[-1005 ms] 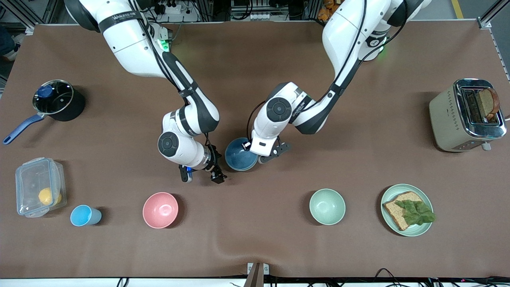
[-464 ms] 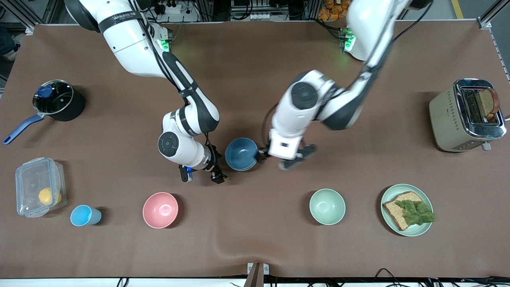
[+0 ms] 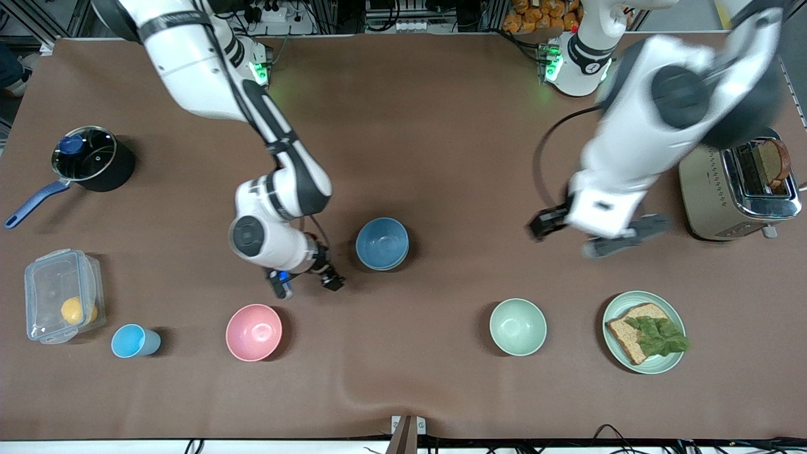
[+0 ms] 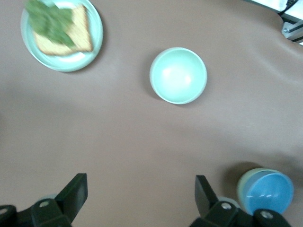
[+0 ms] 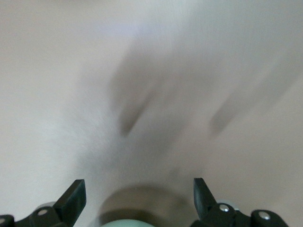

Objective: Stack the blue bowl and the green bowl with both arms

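The left gripper [image 3: 592,236] hangs with its black fingers spread and nothing between them, up over bare brown cloth beside the toaster [image 3: 737,183]. In its wrist view the same fingers [image 4: 71,196] frame open tabletop. The pale mint bowl [image 3: 517,326] lies at about seven o'clock from this gripper, and the plate [image 3: 615,309] of bread and lettuce at about five o'clock.

The right gripper [image 3: 306,284] is low over the cloth, jaws also wide and holding nothing, with the pink bowl [image 3: 253,332] at seven o'clock from it.

The blue bowl [image 3: 382,243] sits at two o'clock from the right gripper, nested in the green bowl [image 4: 244,187], whose dull sage rim shows as a thin crescent in the left wrist view. Both are round and matte. Open cloth surrounds the stack.

Toward the right arm's end of the table stand a glass-lidded pot [image 3: 91,157], a clear plastic box [image 3: 60,296] and a small light-blue cup [image 3: 133,341].
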Robot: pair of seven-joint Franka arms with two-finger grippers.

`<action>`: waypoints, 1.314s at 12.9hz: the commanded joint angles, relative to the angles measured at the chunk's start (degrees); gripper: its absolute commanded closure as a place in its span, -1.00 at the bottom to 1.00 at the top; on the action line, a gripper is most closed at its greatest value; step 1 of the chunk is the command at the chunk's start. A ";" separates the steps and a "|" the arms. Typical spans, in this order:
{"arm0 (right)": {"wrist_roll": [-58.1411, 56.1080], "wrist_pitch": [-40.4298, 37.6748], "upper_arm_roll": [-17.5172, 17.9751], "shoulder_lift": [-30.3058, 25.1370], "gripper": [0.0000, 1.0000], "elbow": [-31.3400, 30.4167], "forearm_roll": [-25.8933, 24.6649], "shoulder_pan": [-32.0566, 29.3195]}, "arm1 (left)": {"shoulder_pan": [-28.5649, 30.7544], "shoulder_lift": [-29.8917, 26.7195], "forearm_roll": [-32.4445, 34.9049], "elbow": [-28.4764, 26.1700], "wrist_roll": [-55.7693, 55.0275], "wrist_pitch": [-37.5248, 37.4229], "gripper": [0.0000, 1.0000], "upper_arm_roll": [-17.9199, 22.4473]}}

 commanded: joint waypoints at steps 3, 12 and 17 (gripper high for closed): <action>-25.70 -12.56 -0.42 -12.14 -1.00 0.47 -5.18 -9.90 | 6.79 -7.28 0.12 -1.76 14.18 -5.43 -1.00 -0.89; -55.79 -34.27 -0.07 -34.20 -1.00 -0.74 -17.51 -21.06 | 12.51 -10.10 -3.14 -1.76 22.11 -10.61 -1.00 -1.33; -60.01 -38.50 2.03 -40.38 -1.00 -3.57 -22.61 -23.00 | 14.09 -11.42 -3.22 -1.85 26.42 -12.98 -1.00 -1.33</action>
